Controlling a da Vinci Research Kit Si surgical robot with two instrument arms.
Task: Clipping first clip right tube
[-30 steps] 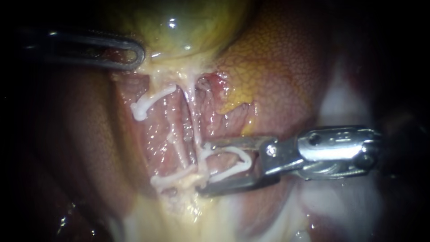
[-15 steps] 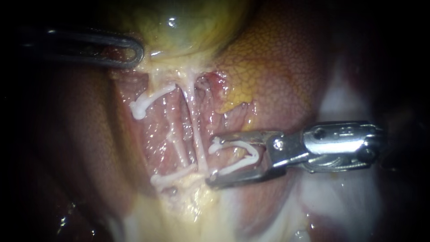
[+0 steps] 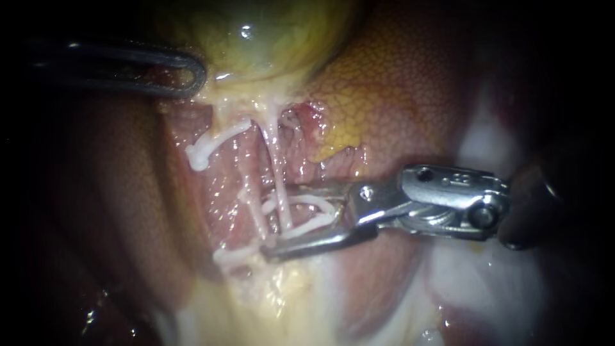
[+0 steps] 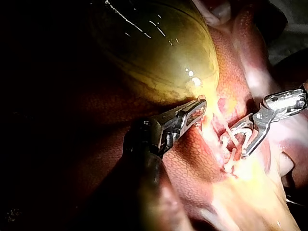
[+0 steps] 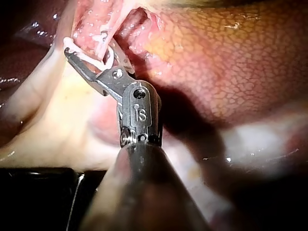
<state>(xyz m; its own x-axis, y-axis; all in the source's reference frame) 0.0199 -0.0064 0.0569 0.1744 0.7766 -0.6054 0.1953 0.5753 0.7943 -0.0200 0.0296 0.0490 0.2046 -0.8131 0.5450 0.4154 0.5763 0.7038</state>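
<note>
The right instrument [image 3: 277, 221] comes in from 3 o'clock. Its jaws stand wide apart, and each jaw carries one leg of an open clip [image 3: 314, 223], so what they pinch is only this clip. The right tube [image 3: 277, 168] runs from 12 toward 6 o'clock and passes through the mouth of the clip, well inside it and not yet squeezed. Just beside it, toward 9 o'clock, lies the left tube [image 3: 248, 186], and the tip of the lower jaw is very near to it.

In my judgement, the good way is to check first that only the right tube lies between the legs. Then both jaw tips should be seen beyond the tube, the clip kept square across it, and the jaws closed slowly. A sideways pull could tear such a thin tube.

Two closed clips [image 3: 208, 146] sit further out, one toward 10 o'clock and one toward 7 o'clock. At 10 o'clock the left instrument [image 3: 192, 78] has its jaws pressed together, as it seems, on the pale edge of the gallbladder [image 3: 256, 38]. The liver [image 3: 397, 96] lies around.

Half a second ago the jaw tips of the right instrument reached only as far as the right tube. Now the instrument is further toward 9 o'clock and the tube sits deep in the clip. The left instrument and the closed clips have not shifted.
</note>
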